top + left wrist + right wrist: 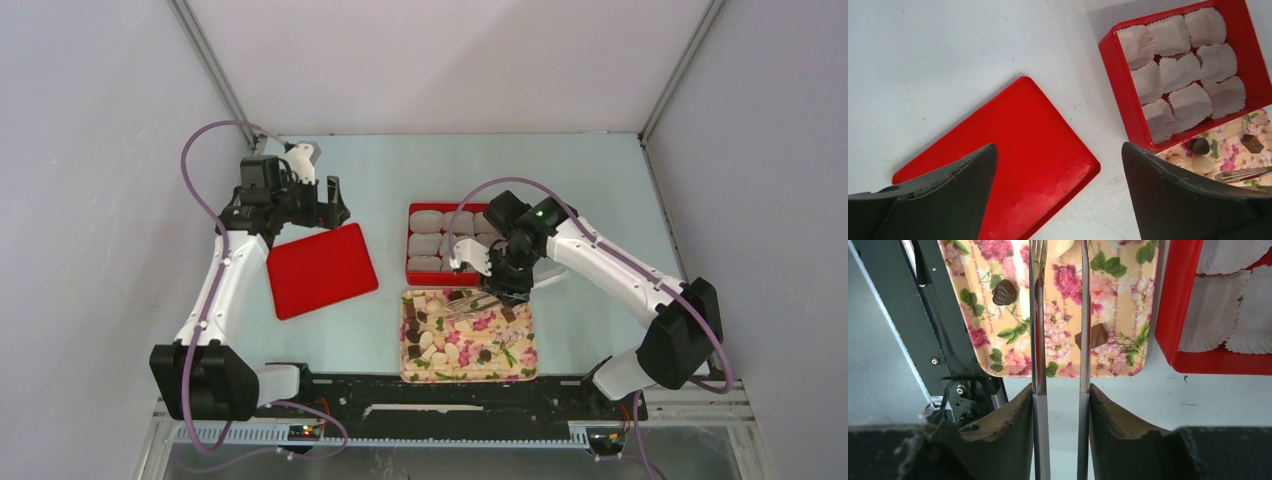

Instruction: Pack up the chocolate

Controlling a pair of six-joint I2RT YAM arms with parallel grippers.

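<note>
Tray (470,379): flowered rectangle lying flat on the table (600,200), just ahead of the arm bases. Every place below is given relative to it.
Chocolate (452,352): loose bite-sized pieces, pale cream and dark brown, scattered over the tray and thickest in its left half. All pieces in view lie on the tray.
Right gripper (1060,400): above the tray's far edge, toward its right end. The fingers press on the outer sides of the two tongs arms and are clamped on them.
Tongs (1038,340): metal, with two arms running parallel and a gap between them. They reach from the gripper leftward over the far part of the tray.
Chocolate against tongs: a pale piece (1060,245) sits between the arms near their tips, at the top edge of the wrist view; whether it is pinched cannot be told. A dark square piece (1096,336) lies on the tray, partly hidden behind one arm. A dark round piece (1004,292) lies outside the other arm, apart from it.
Left gripper (1059,149): jaws wide apart, nothing between them. It hangs over the red lid, well left of the tray and beyond its far edge.
Red lid (322,270): flat on the table, left of the tray and apart from it, turned at an angle.
Red box (411,245): just beyond the tray's far edge, its near wall beside the tray's rim.
Paper cups (1178,65): nine pale crinkled cups in three rows of three, filling the box.
</note>
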